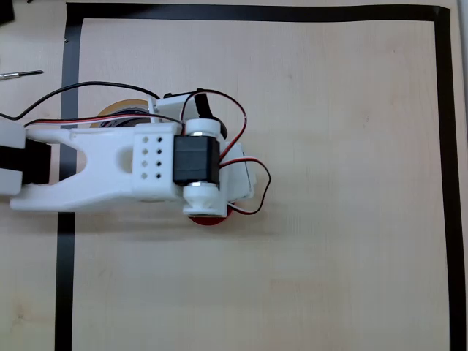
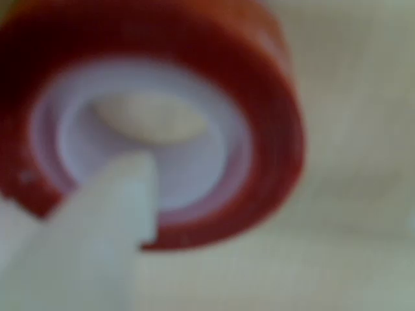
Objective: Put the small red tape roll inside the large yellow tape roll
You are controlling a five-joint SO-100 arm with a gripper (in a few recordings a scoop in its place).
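Observation:
The small red tape roll [image 2: 259,97] looms close and blurred in the wrist view, its white core facing the camera. One white finger [image 2: 123,194] of my gripper [image 2: 148,223] reaches into the core and lies against the inner wall. The other finger is hidden, so the grip is unclear. In the overhead view only a red sliver of this roll [image 1: 209,218] peeks out under the wrist. The large yellow tape roll [image 1: 117,110] lies up and to the left, mostly covered by the white arm, about a hand's width from the red roll.
Black tape strips [image 1: 69,95] frame the light wooden table [image 1: 344,183] along the left, top and right. The arm's red and black wires [image 1: 241,131] loop over the wrist. A thin tool [image 1: 20,74] lies outside the border at the far left.

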